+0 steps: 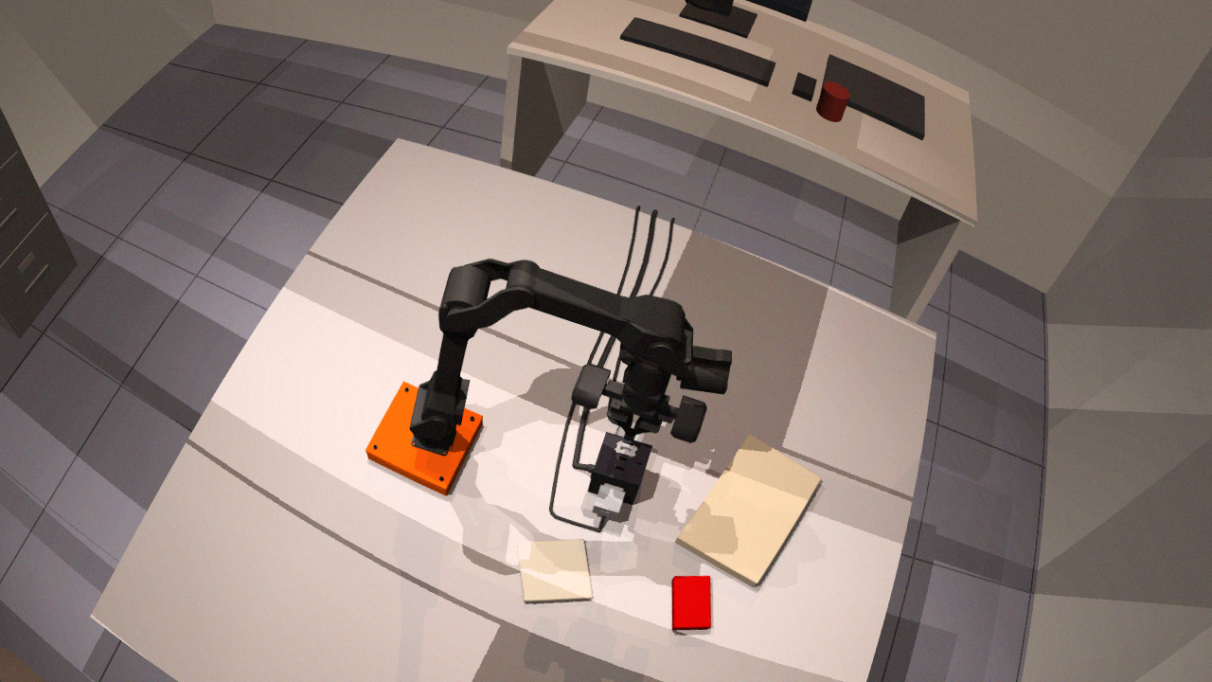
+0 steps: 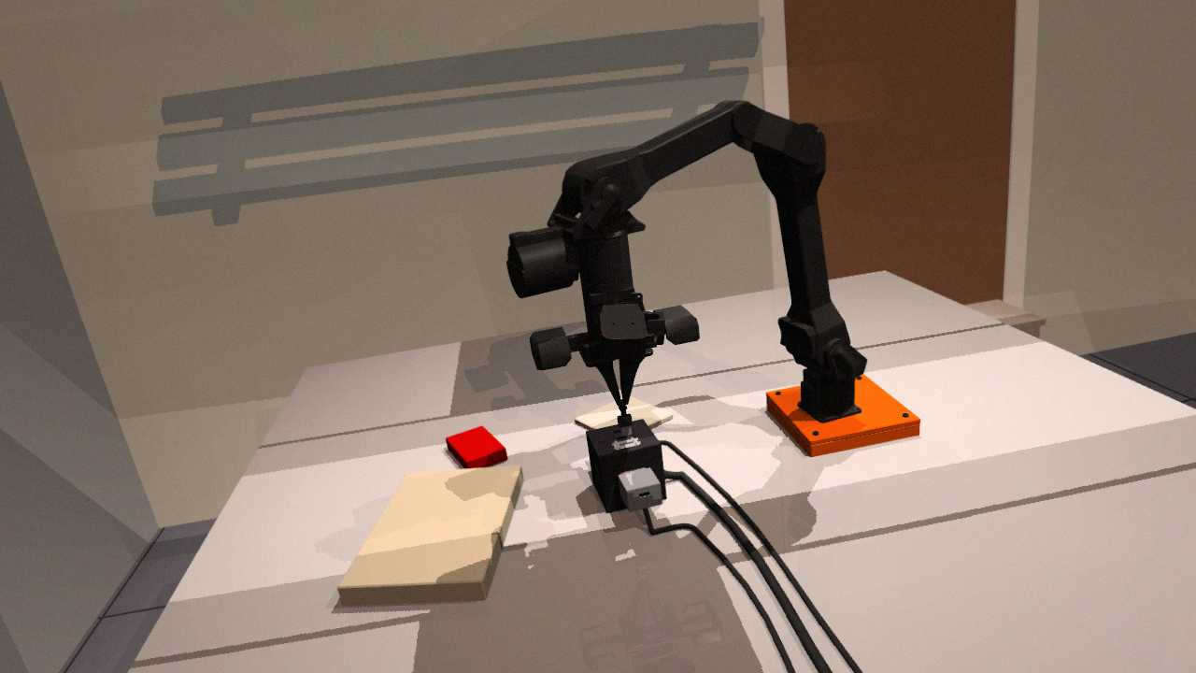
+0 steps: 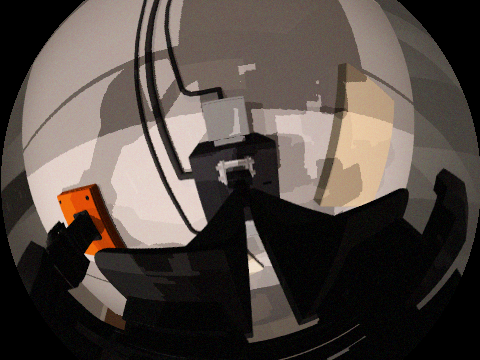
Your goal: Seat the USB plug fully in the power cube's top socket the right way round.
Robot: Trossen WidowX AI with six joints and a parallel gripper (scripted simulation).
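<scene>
Pincer [image 2: 621, 411] nearly shut, gripping USB plug [image 2: 622, 420] directly above power cube [image 2: 622, 472] w/ tips pointing down.

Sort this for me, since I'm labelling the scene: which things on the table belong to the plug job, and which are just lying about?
Part of the job:
- USB plug, pinched in the gripper
- power cube, top socket

Just lying about:
- grey adapter on the cube's side
- black cables
- tan board
- red block
- cream pad

Matt black power cube [image 2: 622, 465], pale metallic side plug [image 2: 639, 488], smooth matt table [image 2: 961, 468].
</scene>
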